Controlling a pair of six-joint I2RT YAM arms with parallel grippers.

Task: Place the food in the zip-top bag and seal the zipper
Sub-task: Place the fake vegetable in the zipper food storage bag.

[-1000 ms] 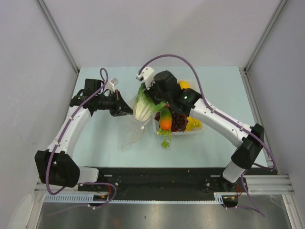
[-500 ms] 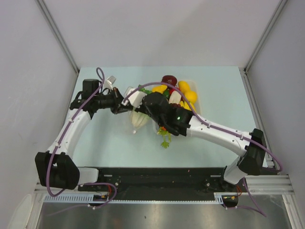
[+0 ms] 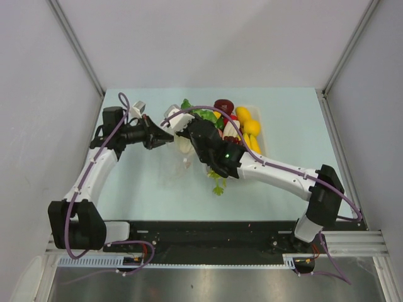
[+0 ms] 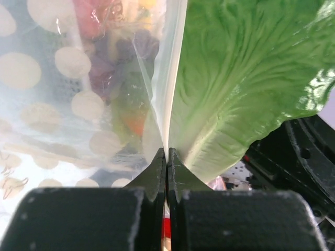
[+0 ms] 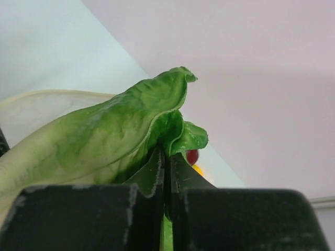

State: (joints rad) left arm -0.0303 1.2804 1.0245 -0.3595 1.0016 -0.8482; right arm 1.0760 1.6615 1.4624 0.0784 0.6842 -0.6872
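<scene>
My left gripper (image 4: pixel 166 152) pinches the zip-top bag (image 4: pixel 63 104) rim; right gripper (image 5: pixel 166 156) holds lettuce (image 5: pixel 94 130) stalk-first just beside it

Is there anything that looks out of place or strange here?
Nothing looks spilled or broken. Only oddity: the right gripper pinches the lettuce by just a thin leaf edge, so it may slip.
</scene>
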